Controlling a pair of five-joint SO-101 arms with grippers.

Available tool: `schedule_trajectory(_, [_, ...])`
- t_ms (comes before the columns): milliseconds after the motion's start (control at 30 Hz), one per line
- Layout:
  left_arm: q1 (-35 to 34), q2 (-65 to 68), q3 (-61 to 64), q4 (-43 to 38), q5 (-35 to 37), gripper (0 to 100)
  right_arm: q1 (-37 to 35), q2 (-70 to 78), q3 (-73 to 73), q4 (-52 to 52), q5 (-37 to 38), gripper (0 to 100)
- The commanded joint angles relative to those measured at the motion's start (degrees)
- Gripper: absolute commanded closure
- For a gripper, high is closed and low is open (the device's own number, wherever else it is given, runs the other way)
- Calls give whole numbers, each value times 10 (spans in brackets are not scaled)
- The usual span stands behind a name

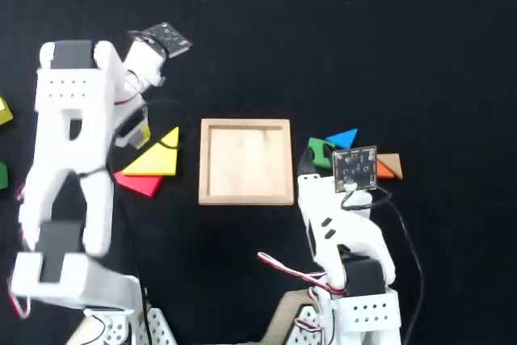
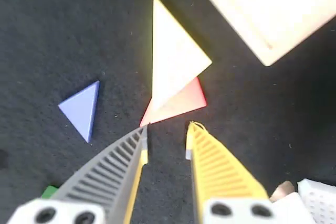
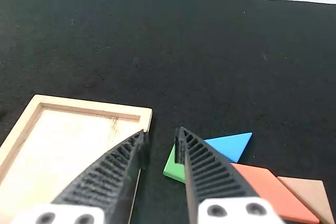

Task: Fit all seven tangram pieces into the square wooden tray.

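**A:** Where's everything sitting right now? Mostly wondering about edges and room to move.

**B:** The tray (image 1: 246, 124) is lying square in the middle of the table (image 1: 380, 54), bare wood showing across its floor. A broad stretch of black is running from its far rim to the table's far edge. On its left, a narrow strip of black is separating the rim from the yellow triangle (image 1: 157, 159), which is lying partly over the red piece (image 1: 139, 184). A purple triangle (image 2: 81, 109) is lying apart from both, farther from the tray.

**A:** And the grippers?

**B:** The left gripper (image 2: 165, 134) is hanging released, jaws parted with nothing between them, tips pointing at the red piece's near corner. The grey tip is sitting right at that corner, and I can't tell if it's touching. The right gripper (image 3: 160, 141) is released too, with a slim gap between its jaws. It's hovering over the slot between the tray's right rim and the green piece (image 3: 172, 167).

**A:** What's crowding that side?

**B:** The green piece is lying just beside the rim. The blue triangle (image 3: 228, 145), an orange piece (image 3: 268, 187) and a tan piece (image 3: 307, 192) are bunching up on its side toward the table's right edge, edges touching or nearly.
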Motion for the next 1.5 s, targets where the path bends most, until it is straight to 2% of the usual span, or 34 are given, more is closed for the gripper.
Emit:
schedule_trajectory(0, [29,-64,17,7,3,865,-9,-45,-2,4,6,900])
schedule_trajectory(233, [32,-48,64,-12,-29,862,-9,-45,-2,4,6,900])
schedule_trajectory(433, [32,-15,62,-18,2,862,-9,-45,-2,4,6,900])
schedule_trajectory(667, [31,4,63,-76,38,862,-9,-45,-2,4,6,900])
schedule_trajectory(933, [44,8,69,-77,38,862,-9,-45,-2,4,6,900])
schedule_trajectory(1033, [44,9,70,-76,21,851,-9,-45,-2,4,6,900])
schedule_trajectory(1167, [42,8,105,-76,-28,752,-9,-45,-2,4,6,900])
schedule_trajectory(1467, [39,8,120,-94,-31,767,-9,-45,-2,4,6,900])
